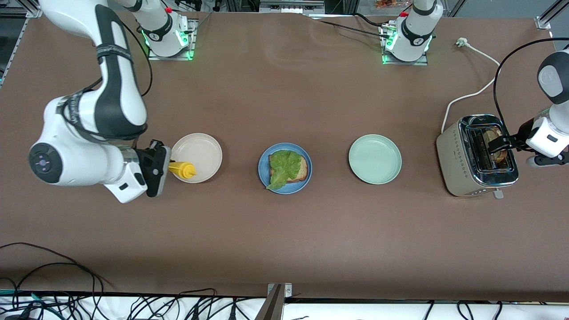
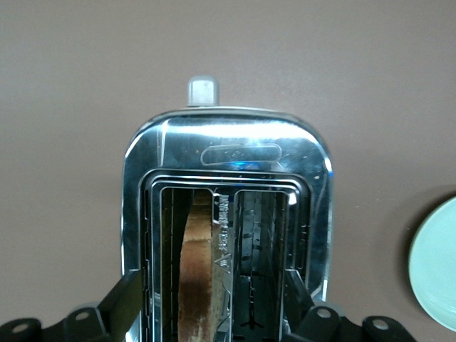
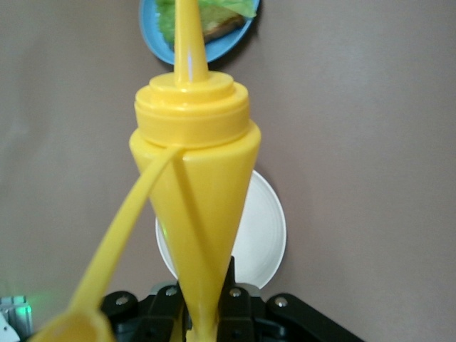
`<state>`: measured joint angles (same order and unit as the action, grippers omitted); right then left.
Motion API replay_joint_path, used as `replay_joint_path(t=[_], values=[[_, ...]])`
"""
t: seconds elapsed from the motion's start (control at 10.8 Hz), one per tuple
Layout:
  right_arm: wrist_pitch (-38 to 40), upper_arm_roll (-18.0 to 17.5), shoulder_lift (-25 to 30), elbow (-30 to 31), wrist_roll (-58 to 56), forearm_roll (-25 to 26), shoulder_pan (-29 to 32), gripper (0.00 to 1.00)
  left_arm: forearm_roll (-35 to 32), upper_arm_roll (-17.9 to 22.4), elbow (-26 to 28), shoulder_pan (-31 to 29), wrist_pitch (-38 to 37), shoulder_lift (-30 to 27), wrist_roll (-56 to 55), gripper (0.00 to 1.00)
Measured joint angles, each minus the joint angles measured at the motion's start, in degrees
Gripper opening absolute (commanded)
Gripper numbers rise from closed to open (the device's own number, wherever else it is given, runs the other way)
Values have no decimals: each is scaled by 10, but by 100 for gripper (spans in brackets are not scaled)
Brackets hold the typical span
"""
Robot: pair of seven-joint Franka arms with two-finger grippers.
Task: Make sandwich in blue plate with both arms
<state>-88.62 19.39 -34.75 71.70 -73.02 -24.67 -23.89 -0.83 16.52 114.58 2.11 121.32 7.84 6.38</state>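
The blue plate (image 1: 263, 171) sits mid-table with one toasted bread slice (image 1: 301, 169) and a green lettuce leaf (image 1: 281, 168) on top. A second toast slice (image 2: 197, 271) stands in a slot of the toaster (image 1: 462, 160). My left gripper (image 1: 500, 144) is over that slot, open, with its fingers (image 2: 122, 299) on either side of the slice and clear of it. My right gripper (image 1: 170, 166) is shut on a yellow squeeze bottle (image 1: 183, 170), held sideways over the edge of the cream-white plate (image 1: 202, 149). The bottle's nozzle (image 3: 188, 43) points toward the blue plate (image 3: 239, 35).
A mint-green plate (image 1: 374, 159) lies between the blue plate and the toaster. The toaster's white cord (image 1: 471, 95) runs toward the left arm's base. Black cables lie along the table edge nearest the front camera (image 1: 53, 266).
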Motion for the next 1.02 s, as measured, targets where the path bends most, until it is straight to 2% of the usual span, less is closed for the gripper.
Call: replay_joint_path(t=[0.28,0.46,0.65,1.02], values=[[52,-1,0,28,-123,-68,52,16,0,5,13,-1,9,1,0,34],[79,-2,-1,62,-226,-108,91,16,0,5,14,-1,9,1,0,20],[83,-3,-3,109,-337,-133,126,16,-12,5,14,-1,9,1,1,0],[83,-4,-24,187,-538,-159,179,16,-17,5,3,0,-1,-6,35,0]])
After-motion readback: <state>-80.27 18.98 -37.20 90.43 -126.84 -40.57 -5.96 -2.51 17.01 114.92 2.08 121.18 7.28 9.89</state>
